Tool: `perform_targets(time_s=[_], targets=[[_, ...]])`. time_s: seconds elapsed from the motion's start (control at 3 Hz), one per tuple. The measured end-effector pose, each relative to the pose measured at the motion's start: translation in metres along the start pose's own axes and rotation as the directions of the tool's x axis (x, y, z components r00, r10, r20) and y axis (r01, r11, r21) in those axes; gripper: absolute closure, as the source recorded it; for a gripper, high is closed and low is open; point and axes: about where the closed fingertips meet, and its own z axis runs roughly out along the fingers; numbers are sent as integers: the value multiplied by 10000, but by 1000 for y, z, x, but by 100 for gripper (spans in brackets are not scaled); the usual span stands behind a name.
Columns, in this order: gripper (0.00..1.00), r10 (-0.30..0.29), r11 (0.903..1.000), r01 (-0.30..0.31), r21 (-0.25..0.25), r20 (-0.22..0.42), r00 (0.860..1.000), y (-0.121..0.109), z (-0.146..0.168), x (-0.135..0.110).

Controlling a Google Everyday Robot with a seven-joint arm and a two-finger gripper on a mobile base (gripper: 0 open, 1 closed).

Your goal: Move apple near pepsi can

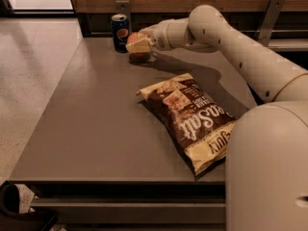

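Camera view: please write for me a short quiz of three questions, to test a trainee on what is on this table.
1. True or false: the pepsi can lies on its side on the table.
2. The gripper is at the far end of the table, beside the can. What does it grip? A) the chips bag B) the apple C) the pepsi can
3. Fill in: in the camera view, the apple is just to the ___ of the pepsi can.

Key: 1 false, the can stands upright. 2 B. 3 right.
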Motion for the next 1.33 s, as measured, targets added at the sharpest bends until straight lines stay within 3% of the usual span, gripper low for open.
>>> perform_targets(time_s=[0.67,1.33], targets=[[100,559,9984,-558,25,-77,9984,14,9,25],[58,573,9984,-573,-13,-88,9983,16,11,24]])
